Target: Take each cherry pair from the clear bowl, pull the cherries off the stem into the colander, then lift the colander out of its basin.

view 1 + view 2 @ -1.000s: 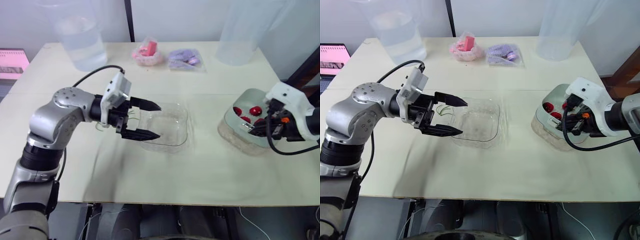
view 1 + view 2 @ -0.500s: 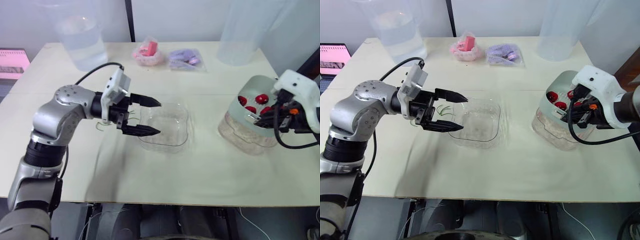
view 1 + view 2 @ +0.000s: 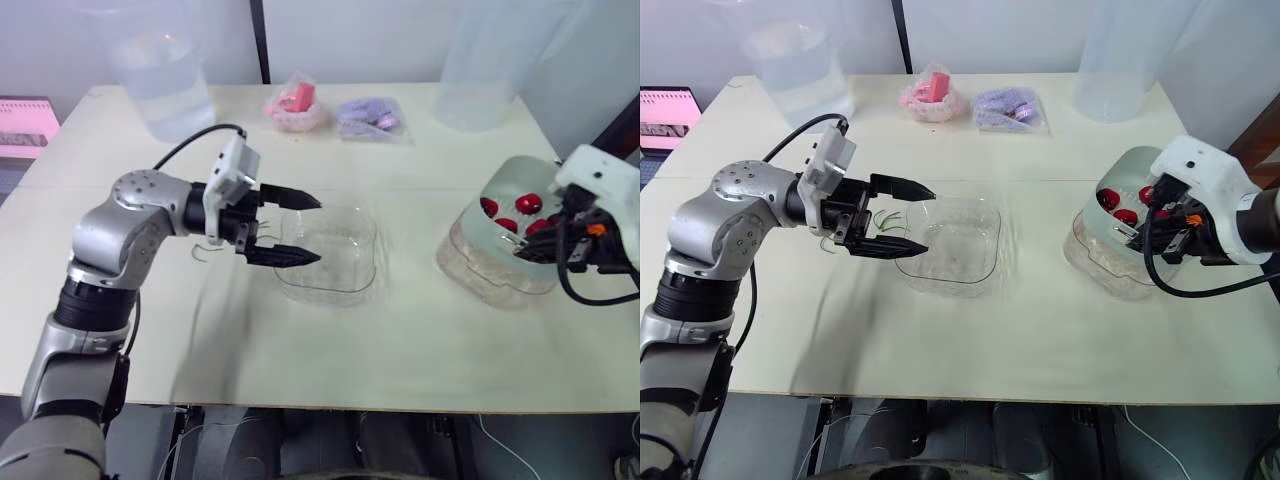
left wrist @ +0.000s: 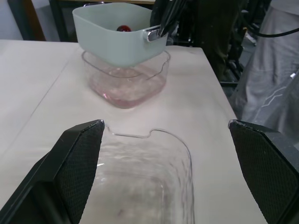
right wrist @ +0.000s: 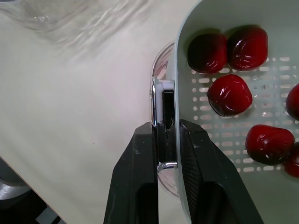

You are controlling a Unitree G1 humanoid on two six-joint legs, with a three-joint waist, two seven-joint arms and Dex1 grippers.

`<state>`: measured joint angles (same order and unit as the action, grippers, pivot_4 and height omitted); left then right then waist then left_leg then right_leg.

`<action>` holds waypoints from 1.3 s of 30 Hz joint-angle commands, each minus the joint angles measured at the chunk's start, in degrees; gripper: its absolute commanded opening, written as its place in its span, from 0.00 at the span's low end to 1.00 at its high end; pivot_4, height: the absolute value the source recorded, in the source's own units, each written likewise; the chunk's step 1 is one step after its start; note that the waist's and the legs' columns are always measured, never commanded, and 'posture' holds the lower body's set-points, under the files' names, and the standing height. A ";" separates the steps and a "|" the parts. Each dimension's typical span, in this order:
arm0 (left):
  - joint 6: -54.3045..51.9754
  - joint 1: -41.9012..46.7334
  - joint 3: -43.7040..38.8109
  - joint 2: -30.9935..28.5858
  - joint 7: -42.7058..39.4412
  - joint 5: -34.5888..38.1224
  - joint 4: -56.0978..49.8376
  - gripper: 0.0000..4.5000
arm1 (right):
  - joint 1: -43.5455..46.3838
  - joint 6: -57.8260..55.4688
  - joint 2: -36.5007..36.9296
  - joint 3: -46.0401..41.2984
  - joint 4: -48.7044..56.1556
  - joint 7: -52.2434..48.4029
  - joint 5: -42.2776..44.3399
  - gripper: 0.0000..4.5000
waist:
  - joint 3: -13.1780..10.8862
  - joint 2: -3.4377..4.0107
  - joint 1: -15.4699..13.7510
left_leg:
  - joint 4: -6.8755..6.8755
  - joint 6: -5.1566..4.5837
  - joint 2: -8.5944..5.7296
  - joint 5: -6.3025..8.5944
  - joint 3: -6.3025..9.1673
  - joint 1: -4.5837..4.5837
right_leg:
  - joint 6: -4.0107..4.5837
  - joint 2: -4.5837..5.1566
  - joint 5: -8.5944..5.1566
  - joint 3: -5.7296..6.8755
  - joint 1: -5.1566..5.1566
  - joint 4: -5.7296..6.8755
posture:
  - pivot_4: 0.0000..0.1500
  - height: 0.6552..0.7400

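Observation:
My right gripper (image 5: 166,135) is shut on the chrome handle of the pale green colander (image 3: 515,175). The colander hangs tilted just above its clear basin (image 3: 480,268) at the table's right and carries several red cherries (image 5: 230,94). The basin holds a little pinkish water (image 4: 126,86). An empty clear bowl (image 3: 340,255) sits mid-table. My left gripper (image 3: 305,230) hovers open over the bowl's left rim, with nothing between its fingers. A few thin green stems (image 3: 885,216) lie on the table just left of the bowl.
A water-filled clear jug (image 3: 165,85) stands at the back left and another clear container (image 3: 480,70) at the back right. Between them lie a pink bagged item (image 3: 295,105) and a purple one (image 3: 370,118). A pink screen (image 3: 25,125) sits beyond the table's left edge.
My right gripper has raised the colander up out of the basin and shifted it slightly right. The left gripper stays open by the bowl, barely moved.

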<state>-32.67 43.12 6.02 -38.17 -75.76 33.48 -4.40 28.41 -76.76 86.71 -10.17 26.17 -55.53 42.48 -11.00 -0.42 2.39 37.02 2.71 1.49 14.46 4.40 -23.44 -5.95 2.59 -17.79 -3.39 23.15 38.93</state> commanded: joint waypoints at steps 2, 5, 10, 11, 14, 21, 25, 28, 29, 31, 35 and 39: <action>2.39 2.28 -1.83 -0.18 0.57 -1.24 1.79 1.00 | 0.84 0.54 2.14 -3.15 0.67 -0.48 0.26 0.04 | 0.00 0.00 0.00 | 0.00 0.00 0.00 0.00 0.00 0.00 | 0.00 0.00 0.00 0.00 0.00 0.00 | 1.00 0.94; 3.67 3.11 -2.52 -0.23 1.30 -2.13 4.05 1.00 | 1.72 2.16 2.37 -2.68 -0.31 -0.42 -0.49 0.04 | 0.00 0.00 0.00 | 0.00 0.00 0.00 0.00 0.00 0.00 | 0.00 0.00 0.00 0.00 0.00 0.00 | 1.00 0.94; 5.53 4.07 -3.61 0.50 3.36 -3.24 6.96 1.00 | 16.72 14.19 -3.59 9.63 -8.59 -0.26 -9.02 0.04 | -0.01 0.02 0.45 | 0.00 0.00 0.00 0.00 -0.03 0.02 | 0.00 0.00 0.00 -0.01 0.02 0.00 | 1.00 0.94; 5.73 4.09 -3.75 0.29 3.55 -3.55 7.34 1.00 | 20.91 15.92 -5.68 13.10 -10.90 -1.27 -11.32 0.04 | -0.01 0.02 0.42 | -0.01 0.00 0.00 0.00 -0.04 0.03 | 0.00 0.00 0.00 -0.02 0.04 0.01 | 1.00 0.94; 7.18 4.40 -5.03 -0.24 5.24 -5.06 9.45 1.00 | 32.04 21.77 -13.21 22.75 -19.07 -5.94 -18.57 0.04 | -0.02 0.01 0.72 | -0.02 0.01 0.01 -0.01 -0.06 0.04 | 0.00 -0.01 0.00 -0.04 0.07 0.02 | 1.00 0.94; 7.26 1.74 -8.01 -3.60 6.53 -5.95 10.29 1.00 | 42.95 38.40 -30.98 34.96 -39.33 -16.40 -30.29 0.04 | -0.03 0.03 1.47 | -0.05 0.04 0.01 -0.02 -0.06 -0.10 | 0.00 0.00 0.01 -0.04 0.25 0.08 | 1.00 0.94; 5.07 -1.08 -9.67 -5.23 7.56 -4.85 6.95 1.00 | 43.60 48.28 -37.73 37.21 -48.73 -20.27 -34.91 0.04 | -0.05 0.03 1.38 | -0.02 0.08 -0.01 -0.05 -0.05 -0.18 | 0.00 0.04 0.01 -0.02 0.30 0.10 | 1.00 0.94; 3.67 -3.04 -10.42 -5.99 8.50 -4.27 4.08 1.00 | 42.89 55.43 -40.97 38.75 -54.28 -23.60 -38.24 0.04 | -0.05 0.03 1.24 | 0.00 0.09 -0.02 -0.05 -0.03 -0.18 | -0.01 0.06 0.01 -0.01 0.28 0.12 | 1.00 0.94; 3.14 -3.68 -10.66 -6.31 8.73 -4.00 3.10 1.00 | 42.83 57.86 -42.08 39.21 -56.62 -23.98 -39.54 0.04 | -0.05 0.03 1.28 | 0.01 0.09 -0.02 -0.05 -0.03 -0.18 | -0.01 0.06 0.01 -0.01 0.29 0.13 | 1.00 0.94; 2.16 -4.80 -11.21 -6.90 9.25 -3.44 1.38 1.00 | 43.18 61.62 -44.41 39.48 -61.72 -24.39 -41.68 0.04 | -0.05 0.03 1.54 | 0.01 0.09 -0.02 -0.05 -0.02 -0.17 | -0.01 0.05 0.01 -0.01 0.28 0.14 | 1.00 0.94; 0.78 -6.34 -12.10 -7.47 10.46 -2.63 -0.88 1.00 | 44.13 68.10 -47.41 39.48 -70.17 -23.97 -45.92 0.04 | -0.05 0.04 1.59 | 0.01 0.11 -0.02 -0.06 -0.01 -0.16 | 0.00 0.04 0.01 -0.01 0.30 0.19 | 1.00 0.94; -0.11 -7.56 -12.47 -7.67 11.38 -2.04 -2.59 1.00 | 44.89 71.54 -49.11 38.77 -76.23 -24.19 -48.66 0.04 | -0.05 0.04 1.63 | 0.01 0.30 -0.02 -0.17 -0.01 -0.15 | 0.00 0.04 0.01 -0.01 0.29 0.20 | 1.00 0.94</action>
<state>-32.49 35.45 -4.25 -44.95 -64.89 30.57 -5.01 71.52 -6.84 37.57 30.29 -48.48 -79.76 -4.90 -11.05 -0.38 4.02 37.03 3.03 1.47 14.28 4.40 -23.57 -5.96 2.63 -17.77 -3.40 23.43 39.13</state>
